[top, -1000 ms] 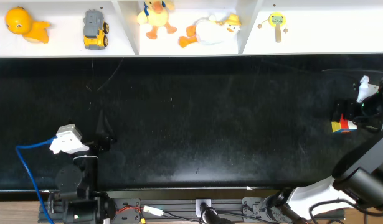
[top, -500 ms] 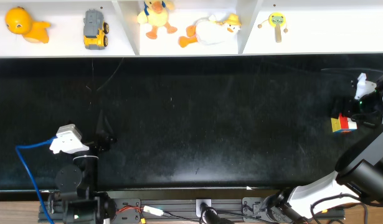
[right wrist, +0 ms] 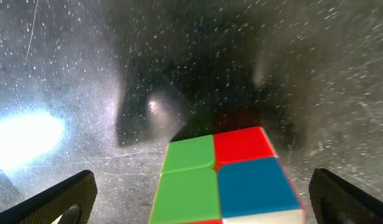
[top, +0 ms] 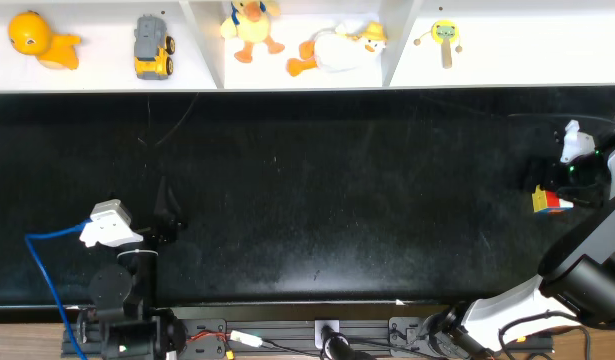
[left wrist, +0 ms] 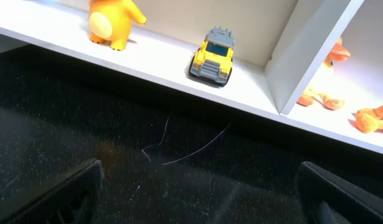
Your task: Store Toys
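While the black table (top: 317, 200) spans the whole width and the white shelf (top: 507, 65) runs along its far edge, any toy lying on the table has to go to the far side to be stored. The right arm (top: 587, 270) reaches up along the right edge. The left arm (top: 122, 270) sits folded at the near left, well apart from the task's thing.

On the shelf, the left compartment holds an orange duck (top: 42, 40) and a yellow truck (top: 152, 47). The middle one holds a plush duck (top: 251, 28) and a white goose (top: 337, 48). The right one holds a small yellow toy (top: 444, 38), with bare floor to its right.

The left gripper (left wrist: 202, 194) has its fingers spread wide with nothing between them, and faces the truck. The right gripper (right wrist: 202, 196) is spread wide as well. The multicoloured cube (top: 550, 201) lies on the table by the right edge, directly between its two fingers, with a gap on each side.

A cube has no long axis, and its flat sides look roughly square to the fingers, turned only a little. The right arm is by far the nearer, so the coming move probably needs a little lowering and a squeeze, then a carry far and slightly left to the right compartment
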